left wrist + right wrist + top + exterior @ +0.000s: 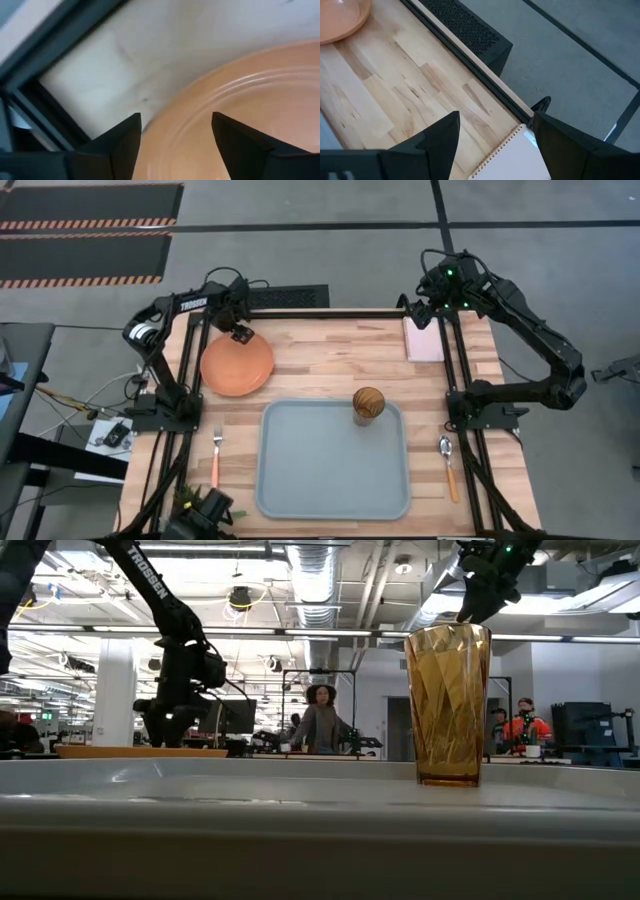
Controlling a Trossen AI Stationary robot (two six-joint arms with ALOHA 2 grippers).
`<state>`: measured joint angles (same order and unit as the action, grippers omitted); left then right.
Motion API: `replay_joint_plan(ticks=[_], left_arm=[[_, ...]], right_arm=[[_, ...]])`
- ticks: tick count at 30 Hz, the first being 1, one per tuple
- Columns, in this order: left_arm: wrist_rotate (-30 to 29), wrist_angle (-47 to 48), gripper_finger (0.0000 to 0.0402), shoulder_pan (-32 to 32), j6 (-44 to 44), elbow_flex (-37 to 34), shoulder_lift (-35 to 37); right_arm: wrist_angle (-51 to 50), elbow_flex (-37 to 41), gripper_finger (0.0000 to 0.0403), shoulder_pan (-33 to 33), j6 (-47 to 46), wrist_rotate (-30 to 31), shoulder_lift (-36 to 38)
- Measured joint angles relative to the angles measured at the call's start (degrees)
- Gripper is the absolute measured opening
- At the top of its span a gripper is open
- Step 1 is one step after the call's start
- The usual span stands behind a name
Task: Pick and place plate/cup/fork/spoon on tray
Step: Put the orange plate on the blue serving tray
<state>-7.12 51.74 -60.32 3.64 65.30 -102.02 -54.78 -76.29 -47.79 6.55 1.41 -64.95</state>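
Wooden planks of the desk (pixel 330 370) are carrying the whole setting, with grey floor and striped mats lying beyond its far edge. Sitting at the middle toward six o'clock is the tray (pixel 320 470), and the cup (pixel 368 405) is already standing upright inside it near its one o'clock corner, so that item looks done. At about ten o'clock from the tray the plate (pixel 237 365) is lying flat on the bare wood, clear of the tray rim. Hovering over the plate's twelve o'clock edge is the left tool (pixel 240 333), its fingers spread apart and gripping nothing; the left wrist view is showing the plate rim (pixel 240 110) running between the two dark fingers (pixel 125 137), which suggests it is lining up to pinch the thin edge, since a flat dish offers no other hold. Waiting at the two o'clock corner is the right tool (pixel 425 310), fingers likewise released, poised above the pink pad (pixel 424 340). Lying on the wood at eight o'clock beside the tray is the fork (pixel 216 455), and at four o'clock the spoon (pixel 449 465), both parallel to the tray's sides and probably left for later.
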Motion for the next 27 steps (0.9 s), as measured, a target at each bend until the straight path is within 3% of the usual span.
replay_joint_plan(ticks=[10, 14, 18, 24, 27], left_arm=[[6.5, -0.3, 0.0184, 9.8, -6.3, 0.1, 4.0], [5.1, -2.1, 0.0187, 13.4, -5.4, 0.1, 6.4], [4.7, -1.3, 0.0213, 11.6, -5.4, 0.1, 8.0], [3.8, -4.8, 0.027, 5.2, -16.5, 0.0, 8.0], [6.0, -4.9, 0.0282, 4.1, -16.3, -1.4, 6.4]], right_arm=[[0.4, 0.0, 0.0274, 0.0, 1.5, 0.0, 0.0], [0.8, 0.0, 0.0274, 0.0, 1.5, 0.0, 0.0], [0.8, 0.0, 0.0274, 0.0, 1.6, 0.0, 0.0], [0.8, 0.0, 0.0274, 0.0, 1.4, -0.1, 0.0], [0.9, 0.0, 0.0274, 0.0, 1.4, -0.1, 0.0]])
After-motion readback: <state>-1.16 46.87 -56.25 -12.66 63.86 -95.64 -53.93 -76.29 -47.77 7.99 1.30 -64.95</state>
